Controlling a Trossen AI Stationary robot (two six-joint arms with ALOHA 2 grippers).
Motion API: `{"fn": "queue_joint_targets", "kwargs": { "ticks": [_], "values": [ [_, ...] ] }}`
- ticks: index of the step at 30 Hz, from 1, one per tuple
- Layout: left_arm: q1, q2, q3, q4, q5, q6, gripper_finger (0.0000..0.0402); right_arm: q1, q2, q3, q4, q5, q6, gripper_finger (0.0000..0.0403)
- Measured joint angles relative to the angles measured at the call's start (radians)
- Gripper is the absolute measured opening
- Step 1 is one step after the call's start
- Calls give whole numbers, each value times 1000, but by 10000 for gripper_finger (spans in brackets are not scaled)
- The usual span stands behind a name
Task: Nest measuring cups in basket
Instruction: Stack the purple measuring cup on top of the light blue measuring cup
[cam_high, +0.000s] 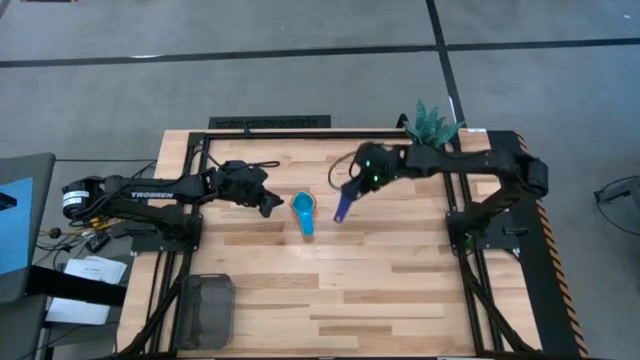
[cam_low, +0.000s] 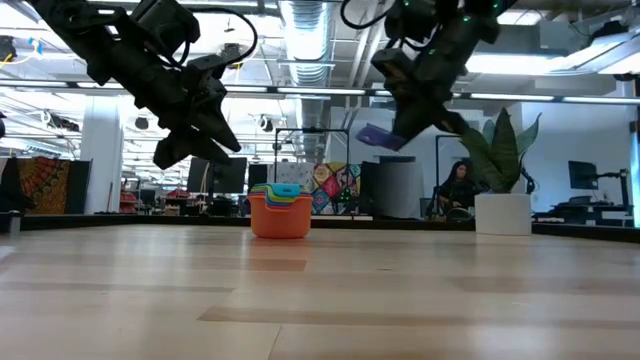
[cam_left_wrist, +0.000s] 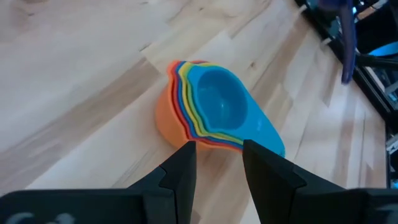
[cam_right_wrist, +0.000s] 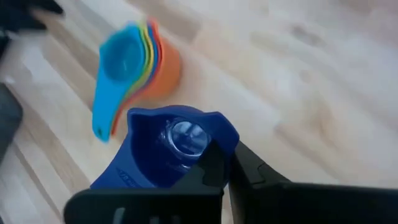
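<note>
**Dark blue cup held above the table, stack waits near the middle**

The right gripper (cam_high: 347, 196) is closed on the dark blue-purple cup (cam_high: 342, 206) and holds it in the air, above the wooden table (cam_high: 400, 290). In the right wrist view the fingers pinch the rim of this cup (cam_right_wrist: 174, 146), and its hollow side faces the camera.

The other measuring cups (cam_high: 305, 213) sit nested on the table near its middle, just beside the held cup. The orange cup (cam_low: 279, 217) is outermost and the blue cup (cam_left_wrist: 219, 102) is innermost.

The left gripper (cam_high: 268, 203) hangs just beside the stack on its other side, with its fingers (cam_left_wrist: 181, 174) apart and holding nothing.

The basket (cam_high: 207, 309) stands at the table's near left corner, well apart from the cups.
</note>
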Motion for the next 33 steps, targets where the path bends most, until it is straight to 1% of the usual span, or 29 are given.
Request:
{"fn": "queue_joint_targets", "kwargs": {
  "ticks": [3,6,13,16,20,25,28,31,33],
  "values": [
    [0,0,0,-2,-25,-8,119,-51,32,29,30,-34,-50,16],
    [0,0,0,1,-47,-20,119,-70,104,89,3,-71,-112,9],
    [-6,0,0,-3,-49,-65,119,-55,320,309,-21,-107,-209,22],
    [-14,0,0,-3,-51,-87,119,-45,401,413,-24,-150,-254,17],
    [-23,0,0,-6,-52,-105,119,-18,498,554,-87,-197,-320,13],
    [-36,0,0,-12,-84,-111,119,6,592,698,-187,-201,-392,24],
    [-40,0,0,-13,-98,-114,119,16,633,746,-236,-201,-427,20],
    [-40,0,0,-19,-104,-114,119,23,660,775,-242,-202,-433,17],
    [-40,0,0,-21,-105,-115,119,29,674,785,-240,-213,-434,22]
  ]
}}
